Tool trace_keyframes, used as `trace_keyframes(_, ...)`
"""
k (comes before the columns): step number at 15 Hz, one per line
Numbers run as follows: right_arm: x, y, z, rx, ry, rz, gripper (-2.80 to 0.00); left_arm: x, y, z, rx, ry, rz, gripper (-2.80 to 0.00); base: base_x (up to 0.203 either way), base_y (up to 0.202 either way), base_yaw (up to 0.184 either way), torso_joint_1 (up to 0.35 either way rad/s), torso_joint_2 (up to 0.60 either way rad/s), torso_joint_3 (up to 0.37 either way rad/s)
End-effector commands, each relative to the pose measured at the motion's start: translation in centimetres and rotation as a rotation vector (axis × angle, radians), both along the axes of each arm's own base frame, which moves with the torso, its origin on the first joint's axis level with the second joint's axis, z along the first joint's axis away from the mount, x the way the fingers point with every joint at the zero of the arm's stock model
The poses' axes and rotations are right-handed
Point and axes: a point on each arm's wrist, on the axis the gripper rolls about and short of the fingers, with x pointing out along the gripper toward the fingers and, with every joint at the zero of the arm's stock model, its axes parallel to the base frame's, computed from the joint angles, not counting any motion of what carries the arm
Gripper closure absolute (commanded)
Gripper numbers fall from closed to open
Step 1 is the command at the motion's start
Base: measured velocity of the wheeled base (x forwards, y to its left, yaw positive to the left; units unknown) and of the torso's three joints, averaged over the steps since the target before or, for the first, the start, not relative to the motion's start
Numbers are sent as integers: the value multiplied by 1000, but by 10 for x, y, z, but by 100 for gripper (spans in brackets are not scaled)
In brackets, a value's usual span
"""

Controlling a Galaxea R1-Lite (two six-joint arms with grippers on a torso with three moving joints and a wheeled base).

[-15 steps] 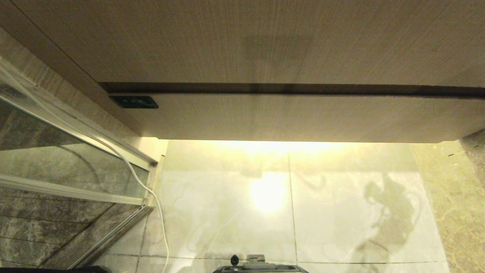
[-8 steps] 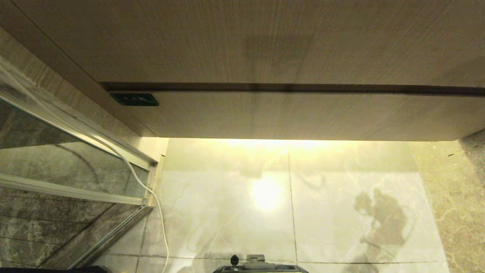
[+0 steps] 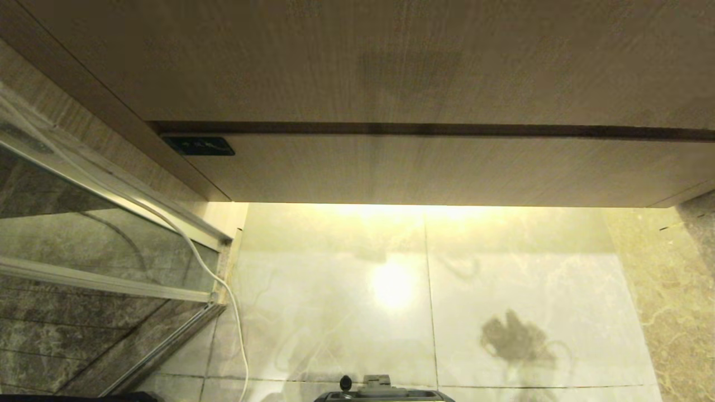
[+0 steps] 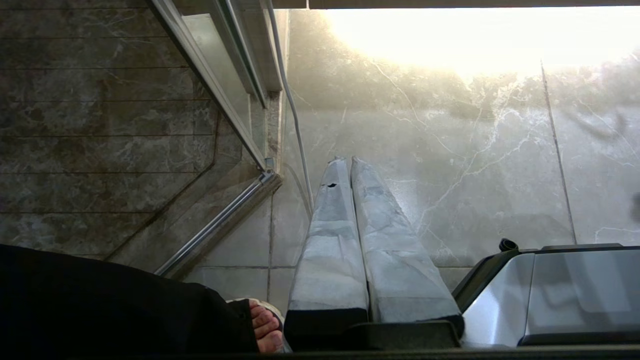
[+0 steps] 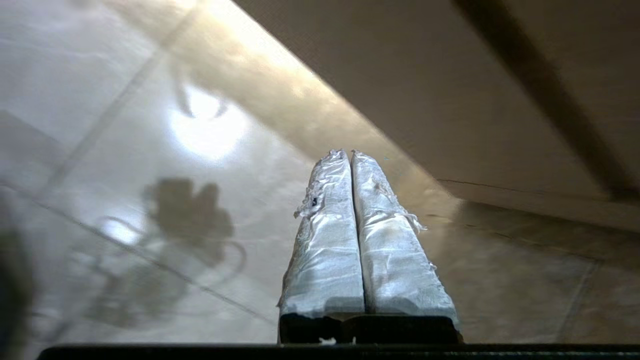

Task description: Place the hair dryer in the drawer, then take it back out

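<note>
With the drawer [image 3: 447,173] closed ahead of the empty, pressed-together right gripper [image 5: 348,154], the step looks finished; left gripper [image 4: 345,160] likewise closed, parked.

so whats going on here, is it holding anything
Nothing is held right now. The drawer shows only its plain wood-grain front, pushed in under the counter, and no hair dryer is in view. The right gripper is shut and empty, pointing at the tiled floor near the cabinet. The left gripper is also shut and empty, over the floor beside the glass door frame. A person's foot shows at the edge.
</note>
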Motion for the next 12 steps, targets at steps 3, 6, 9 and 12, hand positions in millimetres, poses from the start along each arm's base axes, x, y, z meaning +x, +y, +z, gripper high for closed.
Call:
trace_keyframes(3,-84,29,-58,135,-103,103,0,0,0,0,0,2,0,0,0,0,0,0,0,0)
trace_keyframes(6,-118,29,-110,299,-182,157,0,0,0,0,0,2,-1,0,0,0,0,0,0,0)
trace_keyframes(9,-120,21,-163,470,-228,68,0,0,0,0,0,0,-1,0,0,0,0,0,0,0)
trace_keyframes(12,-119,20,-161,530,-314,94,0,0,0,0,0,2,-1,0,0,0,0,0,0,0)
